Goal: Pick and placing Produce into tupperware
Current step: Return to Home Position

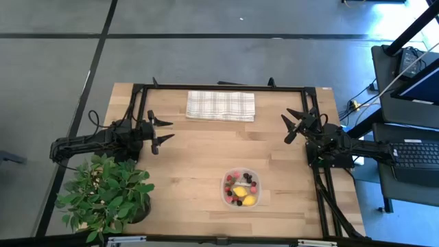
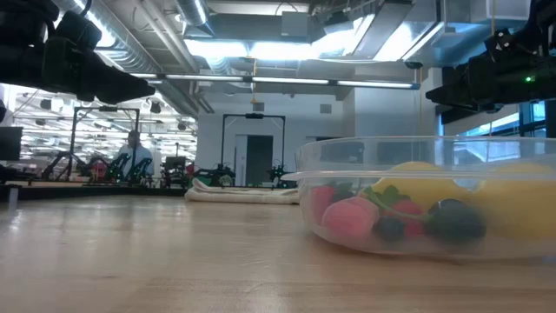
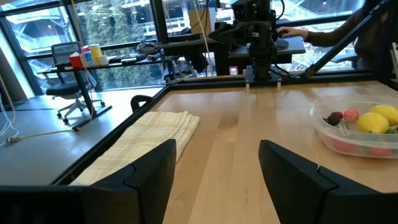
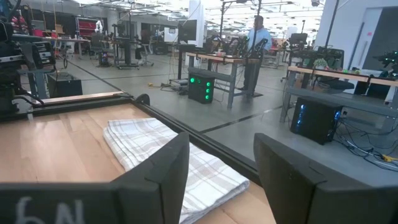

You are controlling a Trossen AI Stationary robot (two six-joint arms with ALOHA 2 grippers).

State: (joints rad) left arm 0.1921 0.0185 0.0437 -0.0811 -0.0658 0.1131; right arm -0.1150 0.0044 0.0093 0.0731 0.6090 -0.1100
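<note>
The tupperware (image 2: 365, 156) runs off the low view's right edge, its produce (image 2: 417, 216) blurred inside.

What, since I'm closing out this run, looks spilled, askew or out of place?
Nothing stands out. All produce sits inside the tupperware, the cloth lies folded flat, the plant stands upright, and the left gripper and right gripper are open and empty at their sides.

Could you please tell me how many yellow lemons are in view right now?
2: one lemon and another, both inside the tupperware among berries; more may be hidden.
</note>
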